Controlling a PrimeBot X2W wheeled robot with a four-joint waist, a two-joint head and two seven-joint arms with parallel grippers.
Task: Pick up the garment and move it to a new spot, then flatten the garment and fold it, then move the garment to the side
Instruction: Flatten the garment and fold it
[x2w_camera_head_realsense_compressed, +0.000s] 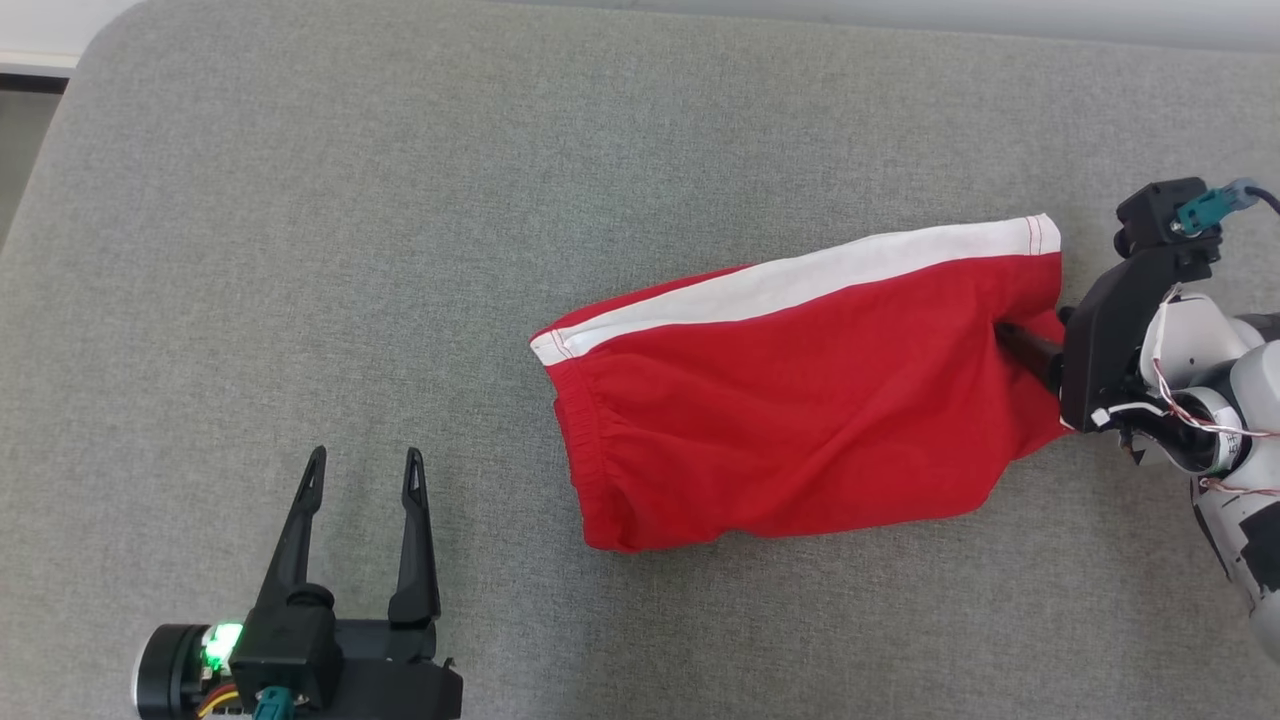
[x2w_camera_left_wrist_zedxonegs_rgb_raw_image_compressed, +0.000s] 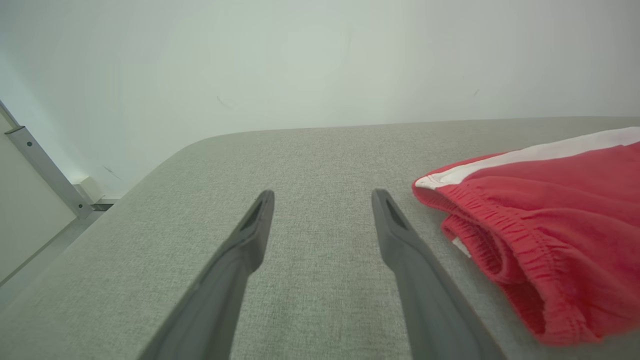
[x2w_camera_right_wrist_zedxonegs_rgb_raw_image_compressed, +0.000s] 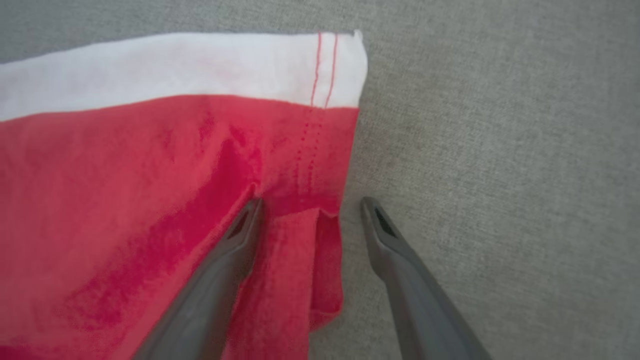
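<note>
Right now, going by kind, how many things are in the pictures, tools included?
Garments: 1, the red shorts with a white side stripe.
Tools: 2, the left tool, open over bare fabric, and the right tool, open astride the shorts' hem edge.
Surfaces: 1, the grey padded surface under it all.
Total: 4.

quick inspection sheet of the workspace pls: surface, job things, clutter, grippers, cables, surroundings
surface: grey fabric pad with a rounded corner
job's things: red shorts with a white stripe, lying folded and slightly wrinkled, waistband toward the left gripper
clutter: nothing seen
grippers: left gripper open over the pad, apart from the shorts; right gripper open at the leg hem, one finger over the cloth, the other over the pad
cables: thin wires and a teal plug on the right arm
surroundings: pale wall, metal rail
</note>
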